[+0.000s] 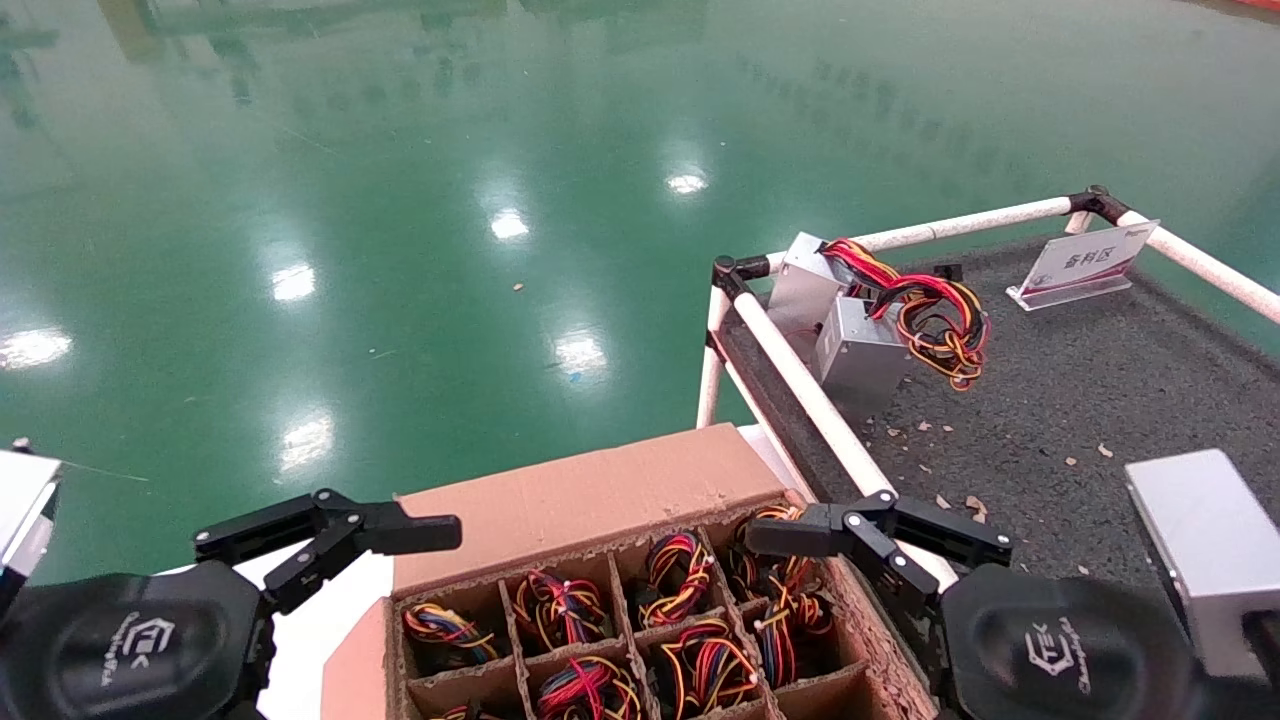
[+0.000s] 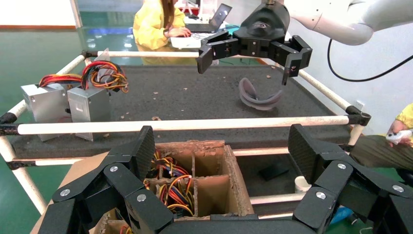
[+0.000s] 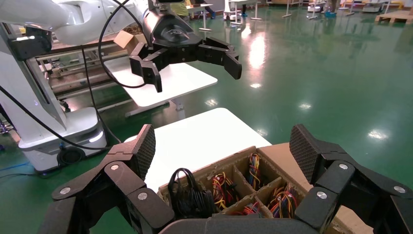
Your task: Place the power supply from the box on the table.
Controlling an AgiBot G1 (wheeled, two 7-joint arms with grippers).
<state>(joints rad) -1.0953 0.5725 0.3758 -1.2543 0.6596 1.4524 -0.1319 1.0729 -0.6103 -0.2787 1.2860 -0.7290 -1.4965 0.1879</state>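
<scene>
I have both grippers spread wide and empty, flanking the box [image 1: 640, 600]: the left gripper [image 1: 330, 540] hangs off its left edge, the right gripper [image 1: 875, 535] over its right corner, next to the rail. The cells hold wire bundles, so the supplies [image 1: 690, 660] seem to sit wires-up, bodies hidden. Two supplies [image 1: 850, 340] stand on the surface [image 1: 1080, 400] at its far corner, leaving room nearer. I judge the right gripper better placed to pick.
</scene>
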